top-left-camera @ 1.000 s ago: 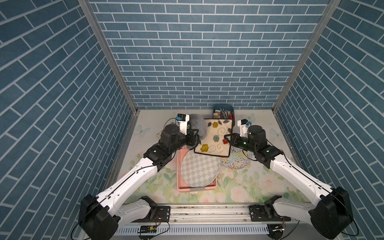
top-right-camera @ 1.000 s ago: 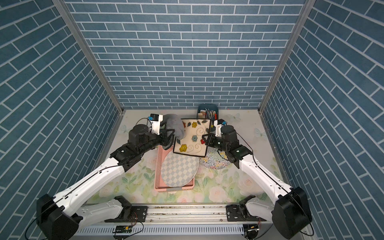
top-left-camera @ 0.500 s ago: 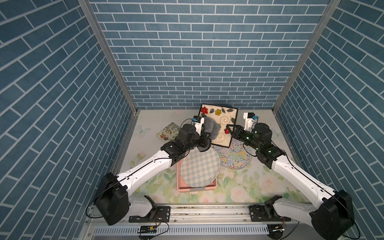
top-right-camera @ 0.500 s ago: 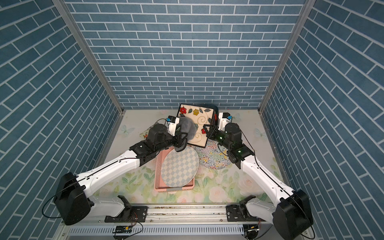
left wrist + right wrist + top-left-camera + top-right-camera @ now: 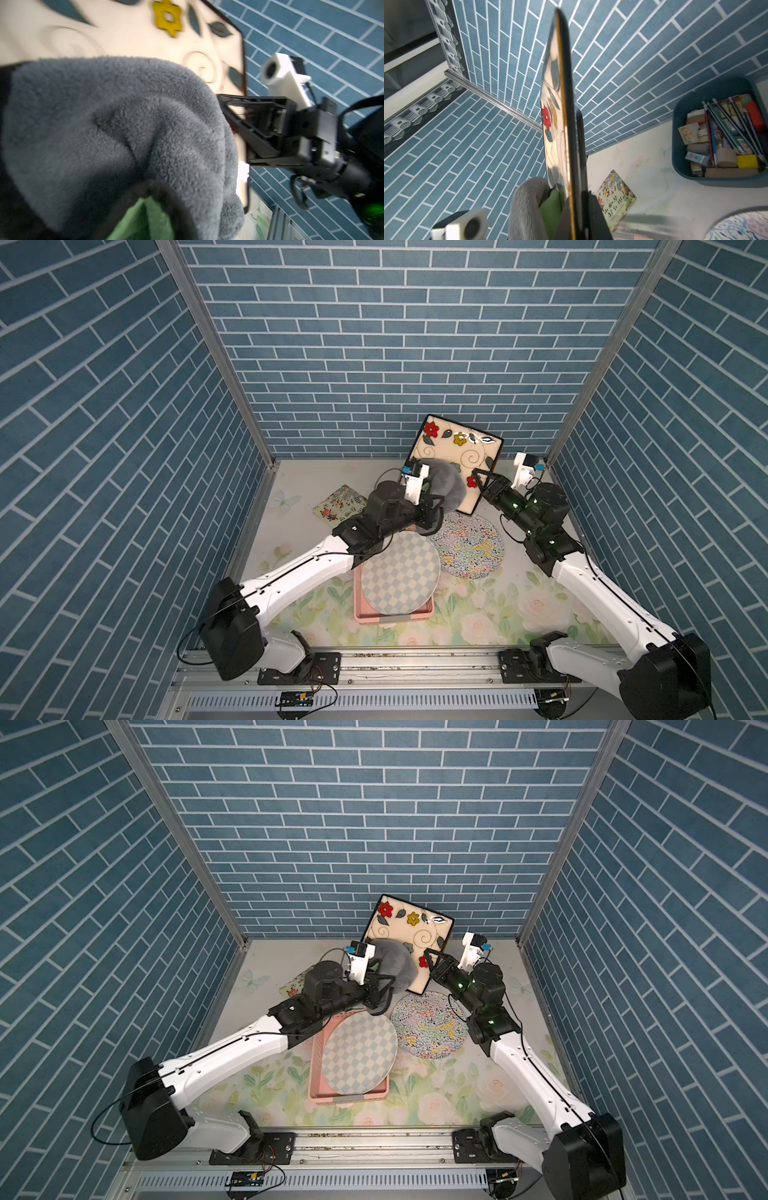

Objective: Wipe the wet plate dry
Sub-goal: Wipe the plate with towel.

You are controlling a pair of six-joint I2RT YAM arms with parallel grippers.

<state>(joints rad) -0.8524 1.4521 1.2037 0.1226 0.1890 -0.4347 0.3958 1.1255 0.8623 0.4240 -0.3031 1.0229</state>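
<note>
With the right fingers [image 5: 481, 480] clamped on the square plate [image 5: 457, 448], held nearly upright near the bench's [image 5: 540, 593] back edge, the left fingers [image 5: 432, 508], clenched on the grey cloth [image 5: 446, 489], should press flat and sweep its whole face.

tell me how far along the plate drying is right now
Done: the square floral plate is up on edge, the right claw shut on its rim. In hand: the left claw, shut on the grey cloth, presses it against the plate's lower decorated face. Left: the upper area around the red and yellow flowers is uncovered by the cloth; whether it is dry I cannot tell.
</note>
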